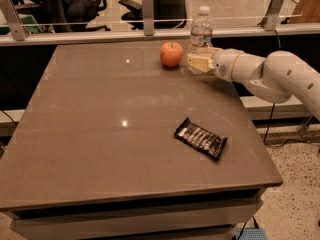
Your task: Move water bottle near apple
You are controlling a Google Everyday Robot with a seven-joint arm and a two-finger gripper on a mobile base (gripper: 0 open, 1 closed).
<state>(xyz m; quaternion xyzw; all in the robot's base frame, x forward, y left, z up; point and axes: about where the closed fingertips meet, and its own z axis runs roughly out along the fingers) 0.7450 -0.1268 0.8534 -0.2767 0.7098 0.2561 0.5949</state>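
Observation:
The water bottle (201, 28), clear with a white cap, stands upright at the table's far edge. The red-orange apple (171, 54) sits just left of it, a small gap apart. My gripper (200, 62) reaches in from the right at the bottle's lower part. Its pale fingers (198, 63) are opening around the bottle's base and hide it. The bottle rests at table level.
A flat black snack-bar wrapper (201, 138) lies on the grey table (100, 134) towards the front right. A glass barrier with metal posts (147, 5) runs along the table's far edge. My white arm (280, 76) extends over the right edge.

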